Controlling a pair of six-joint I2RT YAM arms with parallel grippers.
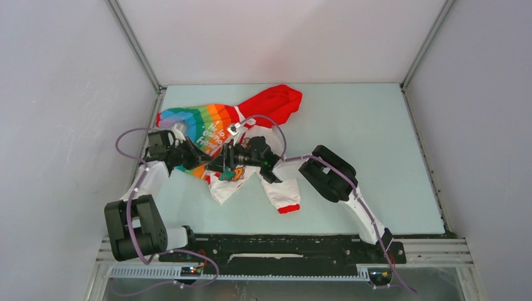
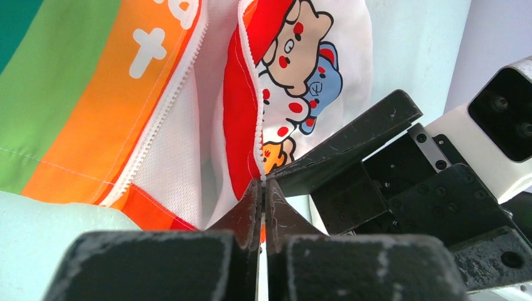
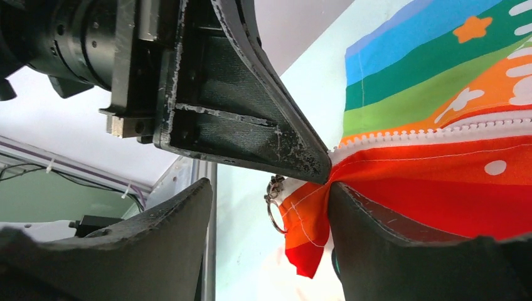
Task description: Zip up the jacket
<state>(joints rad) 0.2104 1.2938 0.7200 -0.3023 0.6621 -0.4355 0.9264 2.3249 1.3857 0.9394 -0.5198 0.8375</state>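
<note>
— Where's the jacket (image 1: 210, 128) lying?

— Flat on the pale bench (image 1: 364, 144), over in its far left part. The red hood (image 1: 276, 103) is at the jacket's far end. The rainbow-striped half (image 1: 191, 122) with the white lettering is on the jacket's left and the white half (image 1: 224, 188) with the cartoon print is on its right. A sleeve with a red cuff (image 1: 289, 207) trails off the near right side.

— Is it zipped?

— No, it's open. From the left wrist camera the two rows of white zipper teeth run apart. One row (image 2: 157, 128) follows the orange stripe, the other (image 2: 256, 94) follows a red edge beside the cartoon figures, and white mesh lining shows between them.

— And the arms?

— Both reach in to the jacket's bottom hem and meet nose to nose over the middle of it. The left fingers (image 2: 251, 210) are pressed together, pinching the bottom end of the red-edged zipper row. The cloth puckers at their tips.

— The right one?

— The right fingers (image 3: 157, 244) are spread and hold nothing. They sit either side of that pinched corner of the jacket, one close against the red cloth and the other off the jacket over bare bench. A small metal ring (image 3: 274, 210) on the zipper pull hangs at the corner, in the gap between them, just under the tip of the left fingers.
</note>
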